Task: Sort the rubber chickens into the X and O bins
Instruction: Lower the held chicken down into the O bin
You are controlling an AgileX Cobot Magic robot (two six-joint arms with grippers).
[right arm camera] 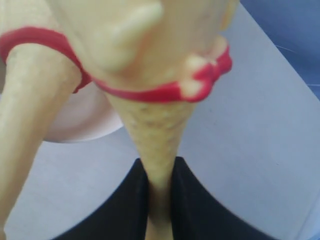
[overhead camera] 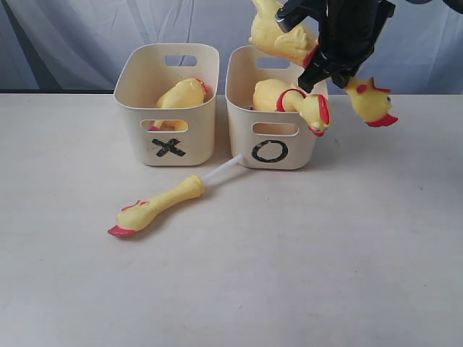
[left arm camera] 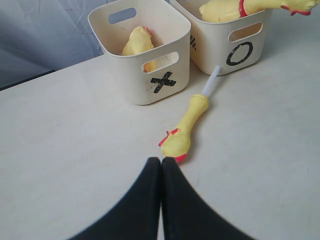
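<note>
right gripper (overhead camera: pixel 327 71): we see it part closed, clamped on the thin neck of a rubber chicken (overhead camera: pixel 281 35) held up in the air. the body sticks out on one side of the gripper and the head on the other.
left gripper (left arm camera: pixel 161 167): we see its two black halves pressed together with nothing between them, high over the table (left arm camera: pixel 75 150).
leg piece (left arm camera: pixel 186 127): it lies flat on the table. its red foot is well below and ahead of the left gripper's tip, and its white stick points away from that gripper toward the o bin.
o bin (overhead camera: pixel 242 141): it sits below the right gripper and a little to one side. a second chicken (overhead camera: pixel 278 94) lies in it, head hanging over the front rim.
x bin (overhead camera: pixel 132 134): it is just beside the o bin, on the side away from the right gripper. a third chicken (overhead camera: pixel 184 94) lies in it.
count of yellow toys: we count four: one held, one in each bin, and the leg piece on the table.
count of bins: we count two.
</note>
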